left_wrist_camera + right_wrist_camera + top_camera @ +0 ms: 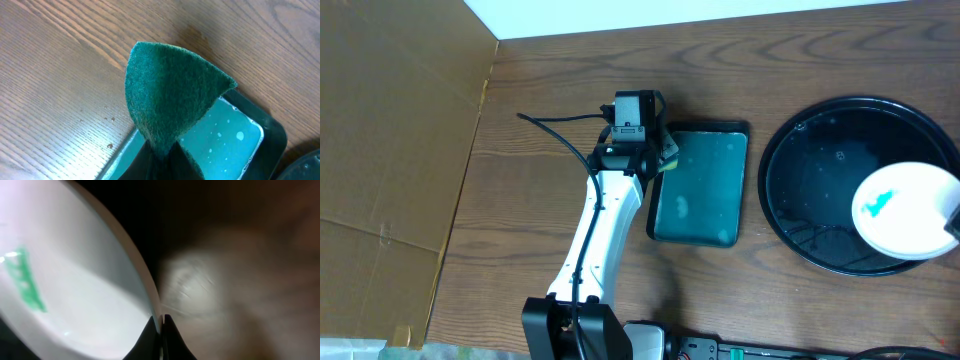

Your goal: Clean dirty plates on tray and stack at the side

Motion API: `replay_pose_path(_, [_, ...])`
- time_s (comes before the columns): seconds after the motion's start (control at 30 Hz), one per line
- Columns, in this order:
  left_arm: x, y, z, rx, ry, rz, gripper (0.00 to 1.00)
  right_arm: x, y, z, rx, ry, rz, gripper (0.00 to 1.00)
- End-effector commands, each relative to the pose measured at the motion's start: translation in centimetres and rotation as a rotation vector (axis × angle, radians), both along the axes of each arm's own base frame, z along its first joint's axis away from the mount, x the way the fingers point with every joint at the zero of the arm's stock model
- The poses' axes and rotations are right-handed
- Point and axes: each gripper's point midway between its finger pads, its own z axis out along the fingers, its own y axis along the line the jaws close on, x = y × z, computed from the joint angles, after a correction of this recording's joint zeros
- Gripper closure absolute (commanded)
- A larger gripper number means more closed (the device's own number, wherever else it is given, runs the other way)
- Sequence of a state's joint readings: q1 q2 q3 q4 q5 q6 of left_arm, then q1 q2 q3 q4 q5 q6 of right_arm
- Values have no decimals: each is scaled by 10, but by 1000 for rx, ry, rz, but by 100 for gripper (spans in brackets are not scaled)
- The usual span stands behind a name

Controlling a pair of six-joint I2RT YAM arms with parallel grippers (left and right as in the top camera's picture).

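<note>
The plate [905,210] looks rigid, light and glazed. It is likely slick where wet and would chip if dropped, so the thin rim is the sensible place to hold it. The right end effector [161,330] is pinched closed on that rim. In the overhead view the plate sits at the right of the frame, over the lower right of the tray [800,170] and overlapping its edge. I cannot tell whether it is lifted clear. A turquoise smear [876,203] marks its face.

The left end effector [161,162] is clamped on a soft green scouring pad [170,95] that bends in the grip, above the upper left corner of the teal tray [705,190].

On the counter [770,70] I count one plate in view, one black tray, one teal tray and one pad.
</note>
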State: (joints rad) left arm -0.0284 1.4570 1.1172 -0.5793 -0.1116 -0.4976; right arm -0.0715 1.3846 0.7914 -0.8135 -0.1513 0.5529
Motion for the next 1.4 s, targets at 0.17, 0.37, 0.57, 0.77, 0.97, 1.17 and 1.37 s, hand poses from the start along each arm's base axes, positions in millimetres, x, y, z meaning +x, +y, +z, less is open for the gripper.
replay_pose_path(0.17, [2, -3, 0, -23, -6, -3, 93, 52, 31, 19, 49, -225, 175, 99])
replay_pose_path(0.37, [2, -3, 0, -28, -5, -2, 93, 67, 68, -1, 86, -252, 338, 99])
replay_pose_path(0.57, [2, -8, -1, -50, -4, -17, 93, 75, 89, -34, 135, -229, 429, 99])
replay_pose_path(0.77, [1, -20, -15, -109, 40, -54, 93, 78, 90, -49, 144, -209, 425, 93])
replay_pose_path(0.97, [2, -27, -30, -119, 83, -71, 93, 85, 87, -48, 126, -235, 420, 41])
replay_pose_path(1.17, [1, -38, -33, -117, 95, -101, 93, 93, 72, -51, 36, -245, 385, 49])
replay_pose_path(1.37, [-1, -39, -35, -117, 107, -101, 93, 92, 73, -52, 35, -244, 390, 81])
